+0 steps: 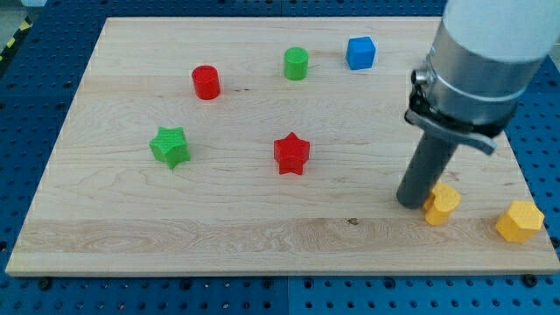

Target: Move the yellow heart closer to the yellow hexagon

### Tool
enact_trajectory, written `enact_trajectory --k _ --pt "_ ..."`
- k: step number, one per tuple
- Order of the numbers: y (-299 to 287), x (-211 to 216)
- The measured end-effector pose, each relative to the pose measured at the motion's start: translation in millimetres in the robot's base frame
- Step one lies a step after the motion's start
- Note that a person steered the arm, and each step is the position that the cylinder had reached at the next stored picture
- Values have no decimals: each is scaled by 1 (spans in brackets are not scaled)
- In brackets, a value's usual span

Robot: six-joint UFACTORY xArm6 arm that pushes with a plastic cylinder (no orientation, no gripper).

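Observation:
The yellow heart (442, 203) lies near the board's lower right. The yellow hexagon (519, 220) lies to its right, close to the board's right edge, with a gap between them. My tip (410, 201) stands on the board just left of the yellow heart, touching or almost touching its left side. The rod rises from there to the arm's grey body at the view's top right.
A red star (291, 154) sits mid-board, a green star (170, 146) to its left. A red cylinder (206, 82), a green cylinder (297, 64) and a blue cube (360, 52) lie along the top. The wooden board (219, 227) rests on a blue perforated table.

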State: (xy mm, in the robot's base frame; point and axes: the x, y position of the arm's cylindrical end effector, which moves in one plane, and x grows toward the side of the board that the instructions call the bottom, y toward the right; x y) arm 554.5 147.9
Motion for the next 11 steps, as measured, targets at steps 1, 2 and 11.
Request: enact_trajectory --k 1,2,11 --pt "-2 8" --pt "-2 -16" --pt "65 25"
